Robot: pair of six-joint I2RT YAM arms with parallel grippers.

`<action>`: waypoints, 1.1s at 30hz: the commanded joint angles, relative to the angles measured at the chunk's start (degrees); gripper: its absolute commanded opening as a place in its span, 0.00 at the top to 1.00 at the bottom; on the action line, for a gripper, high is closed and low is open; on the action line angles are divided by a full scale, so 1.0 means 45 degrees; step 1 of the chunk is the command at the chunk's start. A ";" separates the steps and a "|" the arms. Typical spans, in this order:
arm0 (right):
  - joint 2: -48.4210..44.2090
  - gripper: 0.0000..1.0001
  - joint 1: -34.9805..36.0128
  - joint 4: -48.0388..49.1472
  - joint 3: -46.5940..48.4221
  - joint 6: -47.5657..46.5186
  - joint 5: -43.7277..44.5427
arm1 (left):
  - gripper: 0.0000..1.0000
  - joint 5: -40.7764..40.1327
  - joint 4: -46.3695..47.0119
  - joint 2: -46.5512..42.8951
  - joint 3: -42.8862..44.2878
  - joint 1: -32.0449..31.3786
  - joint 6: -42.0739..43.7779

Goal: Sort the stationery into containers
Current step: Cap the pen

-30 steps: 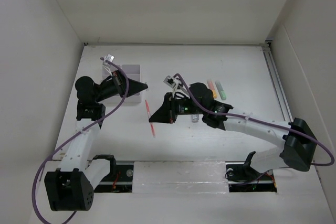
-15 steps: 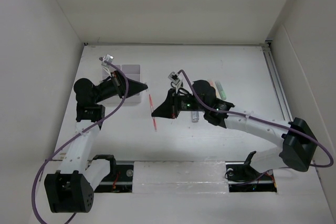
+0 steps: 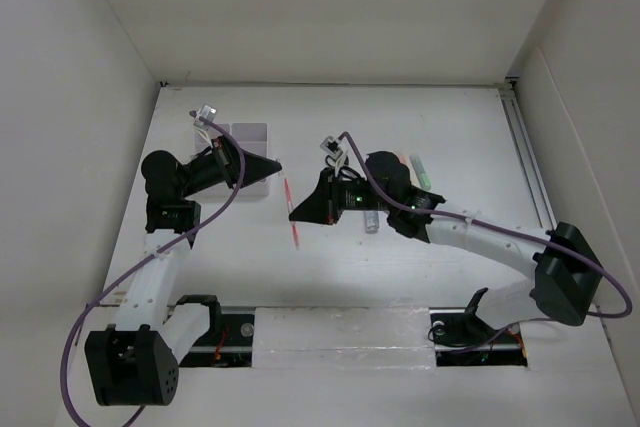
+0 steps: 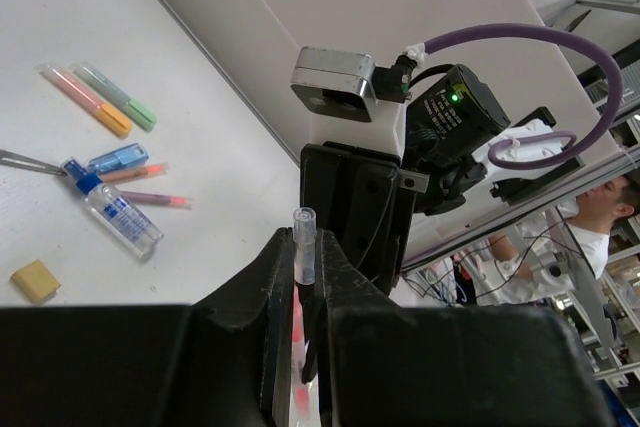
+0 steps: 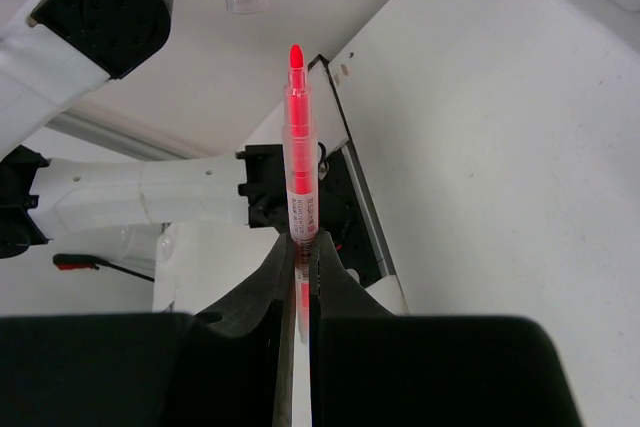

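**Organizer.** The white organizer (image 3: 250, 130) is seen at the far left of the table. It is partly covered by the left arm.

**Left gripper.** The left gripper (image 3: 277, 165) is found just right of the organizer's near right corner, aimed away from the organizer. Its jaws are closed, and a clear cap (image 4: 304, 232) is pinched between them. The cap's open end protrudes past the fingertips.

**Right gripper.** The right gripper (image 3: 294, 215) is placed nearer the arm bases than the organizer and to its right, aimed back toward it. Its jaws are pressed fully together on a red pen (image 5: 298, 147), which is gripped partway along the barrel.

**Red pen.**
- The pen is uncapped.
- Its long axis is set across the right gripper's fingers, running roughly from the far side of the table to the near side with a slight slant.
- The bare tip points toward the left gripper and the organizer, and is seen just short of the clear cap, not touching it.
- The pen is held clear of the table.

**Other stationery.** These items lie on the table well to the right of the organizer.
- An orange marker (image 4: 88, 100) and a green marker (image 4: 118, 98) lie side by side and parallel.
- A blue marker (image 4: 118, 158), two thin pink pens (image 4: 150, 199) and a blue-capped bottle (image 4: 122, 217) are grouped close together.
- A yellow eraser (image 4: 35, 280) lies apart from that group.
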 commanded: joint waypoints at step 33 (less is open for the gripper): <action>0.0175 1.00 0.0376 0.0115 0.1225 -0.0795 -0.0025 | 1.00 0.0033 0.0018 -0.0143 0.0087 0.0045 0.0505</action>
